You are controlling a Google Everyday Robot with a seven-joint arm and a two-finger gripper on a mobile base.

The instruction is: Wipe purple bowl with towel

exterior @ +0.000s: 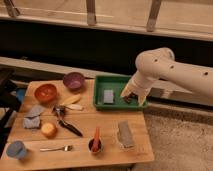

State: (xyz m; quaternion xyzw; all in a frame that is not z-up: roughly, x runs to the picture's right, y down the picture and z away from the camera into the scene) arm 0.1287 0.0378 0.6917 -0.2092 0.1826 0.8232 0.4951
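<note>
The purple bowl (73, 80) stands at the back of the wooden table (107, 122), next to an orange-red bowl (45, 92). The towel (33, 117), a crumpled blue-grey cloth, lies near the table's left edge. My gripper (128, 95) hangs from the white arm (165, 70) over the right end of the green tray (118, 80), far to the right of both bowl and towel. It looks open with nothing in it. It covers part of the tray floor.
A grey-blue block (108, 96) lies in the tray. On the table are an orange fruit (48, 129), a black-handled tool (68, 126), a fork (55, 148), a dark cup (95, 145), a grey-brown cloth strip (125, 134) and a blue cup (16, 149).
</note>
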